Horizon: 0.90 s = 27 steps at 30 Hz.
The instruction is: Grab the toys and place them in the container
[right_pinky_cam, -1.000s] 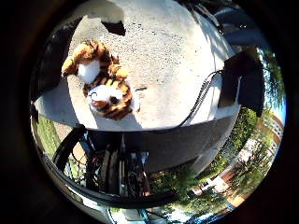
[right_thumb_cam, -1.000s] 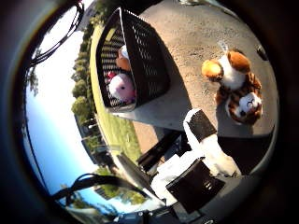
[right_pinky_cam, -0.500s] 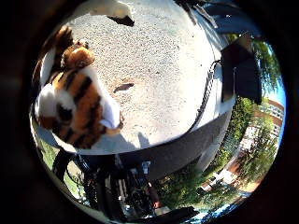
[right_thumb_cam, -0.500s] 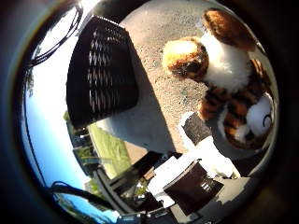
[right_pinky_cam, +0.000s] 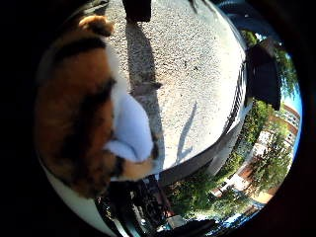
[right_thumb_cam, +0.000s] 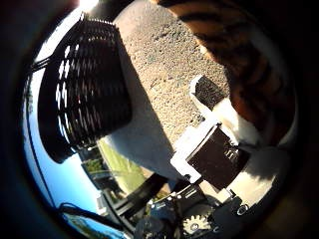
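Closest to the palm is the plush tiger toy of orange fur with dark stripes and white patches [right_pinky_cam: 89,123]; it fills much of the little finger side view, so it sits right under the hand. It lies on the round table with a speckled grey stone-like top [right_pinky_cam: 197,74], and its shadow falls across that top beside it. In the thumb side view the same striped fur runs along one edge, just beside the robot's right hand of white and black parts [right_thumb_cam: 214,154]. One white and black finger [right_thumb_cam: 205,94] reaches out over the table top next to the toy. Whether the fingers are straight, curled or closing on the plush cannot be told from what shows; no finger is seen wrapped round it.

Farther across the table stands the black plastic lattice basket [right_thumb_cam: 84,84], near the table's edge and well apart from the tiger. Only its outer wall of woven openings shows, so its inside and anything in it are hidden. No writing can be read on the basket or the toy.

Beyond the table's rim lie green trees [right_pinky_cam: 261,163], a reddish building [right_pinky_cam: 286,118] and blue sky.
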Each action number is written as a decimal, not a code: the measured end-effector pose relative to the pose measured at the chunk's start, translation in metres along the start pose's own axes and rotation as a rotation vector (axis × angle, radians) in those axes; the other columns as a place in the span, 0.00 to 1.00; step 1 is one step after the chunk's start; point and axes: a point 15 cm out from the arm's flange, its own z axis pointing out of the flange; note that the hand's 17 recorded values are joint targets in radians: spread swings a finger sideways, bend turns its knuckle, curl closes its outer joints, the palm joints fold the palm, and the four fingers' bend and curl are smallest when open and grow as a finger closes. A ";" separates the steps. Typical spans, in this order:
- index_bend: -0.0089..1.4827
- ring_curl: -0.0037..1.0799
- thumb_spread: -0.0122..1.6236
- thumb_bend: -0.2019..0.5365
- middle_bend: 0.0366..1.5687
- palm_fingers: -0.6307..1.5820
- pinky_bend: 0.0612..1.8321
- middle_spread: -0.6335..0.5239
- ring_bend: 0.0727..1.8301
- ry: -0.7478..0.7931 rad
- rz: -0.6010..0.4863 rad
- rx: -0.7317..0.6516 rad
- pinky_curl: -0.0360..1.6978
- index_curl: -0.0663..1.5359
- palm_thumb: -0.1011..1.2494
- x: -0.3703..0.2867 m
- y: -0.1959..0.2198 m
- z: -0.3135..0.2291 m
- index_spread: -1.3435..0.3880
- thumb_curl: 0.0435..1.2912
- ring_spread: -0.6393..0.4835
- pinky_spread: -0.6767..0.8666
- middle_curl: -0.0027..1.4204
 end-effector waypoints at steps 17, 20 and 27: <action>0.42 0.73 0.67 0.28 0.71 0.74 0.72 0.37 0.71 -0.093 0.020 -0.052 0.53 0.05 0.84 -0.010 0.021 -0.111 0.38 0.50 0.49 0.61 0.66; 0.49 0.75 0.67 0.26 0.73 0.72 0.74 0.37 0.72 -0.101 -0.020 -0.049 0.55 0.03 0.84 -0.030 0.026 -0.154 0.33 0.53 0.48 0.60 0.69; 0.57 0.78 0.68 0.26 0.75 0.70 0.76 0.36 0.75 -0.130 -0.165 0.015 0.58 0.03 0.83 -0.116 0.048 -0.265 0.27 0.57 0.46 0.57 0.74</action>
